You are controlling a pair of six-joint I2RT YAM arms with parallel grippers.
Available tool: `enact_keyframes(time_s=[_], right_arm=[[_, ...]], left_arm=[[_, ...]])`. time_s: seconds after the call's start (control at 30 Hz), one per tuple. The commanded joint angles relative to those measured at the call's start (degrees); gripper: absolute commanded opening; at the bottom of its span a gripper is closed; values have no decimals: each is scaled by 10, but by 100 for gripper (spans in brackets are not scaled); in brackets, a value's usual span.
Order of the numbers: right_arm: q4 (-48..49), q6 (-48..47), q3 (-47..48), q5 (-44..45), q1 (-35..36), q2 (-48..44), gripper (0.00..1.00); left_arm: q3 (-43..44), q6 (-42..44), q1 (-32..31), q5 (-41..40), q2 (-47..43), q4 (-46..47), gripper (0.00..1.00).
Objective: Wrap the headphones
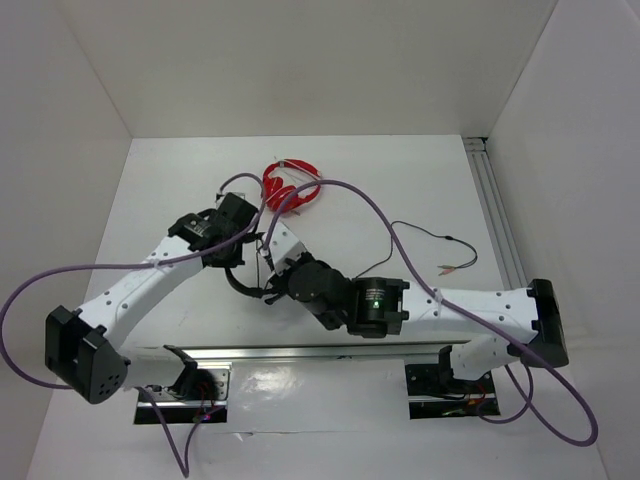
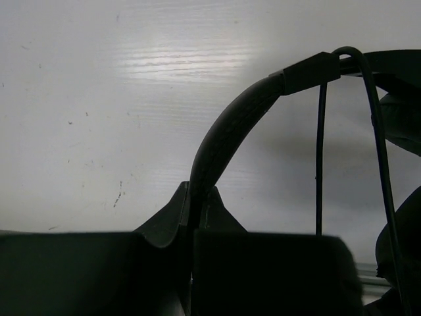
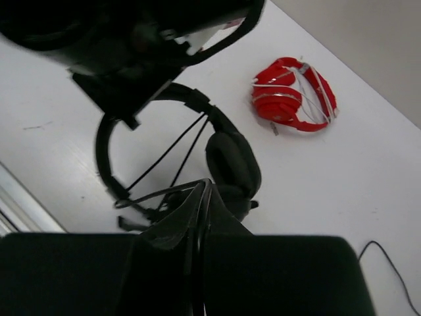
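The black headphones are at the table's middle, mostly under both arms in the top view, where only an arc of them shows. My left gripper is shut on their thin black headband; from above it is just left of the right one. My right gripper is shut on the thin black cable, close in front of an earcup. Two cable strands cross inside the headband. The rest of the cable trails right on the table to its plugs.
Smaller red headphones lie just beyond the grippers, toward the back wall. An aluminium rail runs along the table's right edge. Purple arm cables loop over the work area. White walls close in the back and sides.
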Motion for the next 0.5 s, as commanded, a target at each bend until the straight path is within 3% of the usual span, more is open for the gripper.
enact_keyframes(time_s=[0.0, 0.27, 0.47], right_arm=[[-19, -34, 41, 0, -40, -15, 0], [-19, -116, 9, -63, -89, -32, 0], [47, -149, -4, -15, -127, -30, 0]], left_arm=[[3, 5, -55, -33, -55, 14, 0], [14, -19, -165, -31, -105, -60, 0], [26, -8, -238, 22, -110, -71, 0]])
